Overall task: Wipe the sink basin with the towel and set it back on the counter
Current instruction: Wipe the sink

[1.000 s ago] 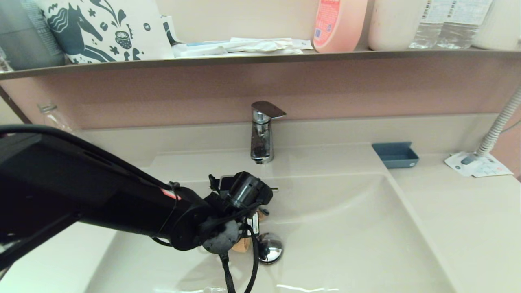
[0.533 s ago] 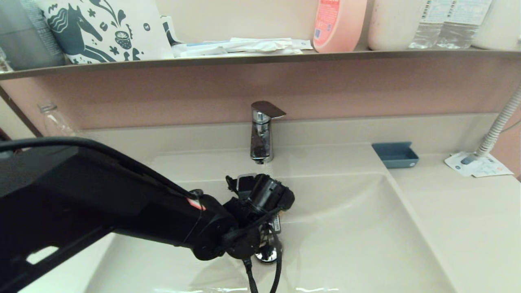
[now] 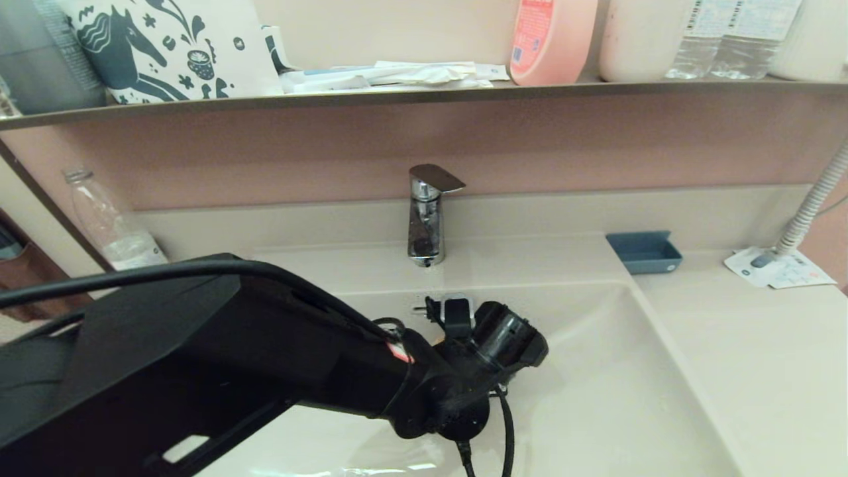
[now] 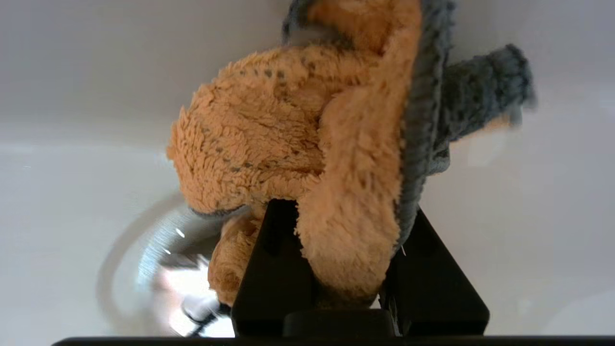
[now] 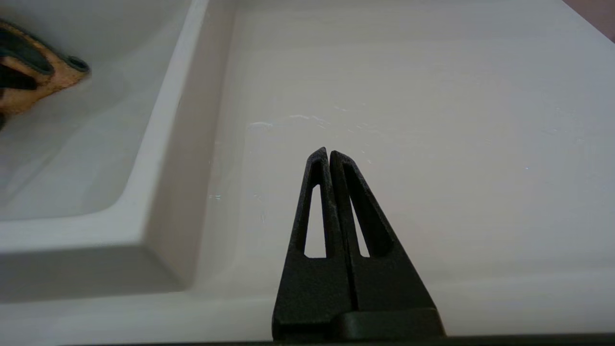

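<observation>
My left gripper [image 4: 343, 211] is shut on the orange-yellow towel [image 4: 288, 134], whose grey edging hangs to one side. It holds the bunched towel against the floor of the beige sink basin [image 4: 528, 216], beside the chrome drain stopper [image 4: 153, 250]. In the head view the left arm [image 3: 477, 371] reaches over the middle of the basin [image 3: 609, 371] and hides the towel and the stopper. My right gripper [image 5: 328, 153] is shut and empty above the counter [image 5: 432, 120], right of the basin's rim [image 5: 158, 144]. An end of the towel [image 5: 29, 86] shows there.
A chrome tap [image 3: 425, 218] stands behind the basin. A blue tray [image 3: 644, 252] and printed papers [image 3: 778, 268] with a corrugated hose lie on the counter at the back right. A clear bottle [image 3: 109, 222] stands back left. The brown shelf [image 3: 424, 96] holds bottles.
The left arm has swept to the right across the basin floor with the towel, from left of the drain stopper to over it. The stopper is now hidden in the head view.
</observation>
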{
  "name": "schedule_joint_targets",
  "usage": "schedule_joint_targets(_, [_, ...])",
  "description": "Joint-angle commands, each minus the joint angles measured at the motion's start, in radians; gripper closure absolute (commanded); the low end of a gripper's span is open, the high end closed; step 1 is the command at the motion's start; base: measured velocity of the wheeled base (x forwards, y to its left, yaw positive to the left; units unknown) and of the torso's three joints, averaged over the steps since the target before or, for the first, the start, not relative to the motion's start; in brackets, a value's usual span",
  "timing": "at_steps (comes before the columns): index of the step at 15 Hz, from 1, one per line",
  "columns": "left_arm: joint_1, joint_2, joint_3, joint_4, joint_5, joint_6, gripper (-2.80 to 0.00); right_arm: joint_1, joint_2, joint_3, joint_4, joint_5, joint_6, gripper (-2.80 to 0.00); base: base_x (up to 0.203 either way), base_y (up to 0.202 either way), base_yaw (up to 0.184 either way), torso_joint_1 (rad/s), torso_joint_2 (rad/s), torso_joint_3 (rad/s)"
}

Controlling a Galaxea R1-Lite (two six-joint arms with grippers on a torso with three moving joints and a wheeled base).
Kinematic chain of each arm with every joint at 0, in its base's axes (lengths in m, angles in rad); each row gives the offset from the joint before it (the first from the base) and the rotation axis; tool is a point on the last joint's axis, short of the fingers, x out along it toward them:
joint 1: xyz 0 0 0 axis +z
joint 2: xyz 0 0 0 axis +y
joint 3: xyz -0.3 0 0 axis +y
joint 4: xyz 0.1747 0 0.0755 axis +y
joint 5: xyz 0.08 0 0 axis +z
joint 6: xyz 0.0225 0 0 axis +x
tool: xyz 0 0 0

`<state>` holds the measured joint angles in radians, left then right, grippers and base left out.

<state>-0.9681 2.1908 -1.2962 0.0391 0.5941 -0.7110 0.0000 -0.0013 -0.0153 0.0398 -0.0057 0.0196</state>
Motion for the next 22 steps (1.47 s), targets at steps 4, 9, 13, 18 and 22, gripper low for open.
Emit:
schedule_joint_targets(4, [-0.158,0.016,-0.172,0.332,-0.022,-0.1,0.0,0.0,0.001,0.0,0.0,0.0,0.0,0.0,0.0,0.0,0.0,0.0,0.0,0.0])
schedule_joint_targets(9, [-0.212,-0.04,-0.067,0.458,-0.074,-0.194,0.0,0.0,0.001,0.0,0.0,0.0,0.0,0.0,0.0,0.0,0.0,0.0,0.0,0.0])
schedule_joint_targets(13, [-0.186,-0.094,0.126,0.428,-0.072,-0.221,0.0,0.0,0.001,0.0,0.0,0.0,0.0,0.0,0.0,0.0,0.0,0.0,0.0,0.0])
schedule_joint_targets(18, [-0.138,-0.234,0.429,0.289,-0.072,-0.196,0.0,0.0,0.001,0.0,0.001,0.0,0.0,0.0,0.0,0.0,0.0,0.0,0.0,0.0])
schedule_joint_targets(22, [-0.033,-0.349,0.615,0.161,-0.071,-0.076,0.0,0.0,0.001,0.0,0.0,0.0,0.0,0.0,0.0,0.0,0.0,0.0,0.0,0.0])
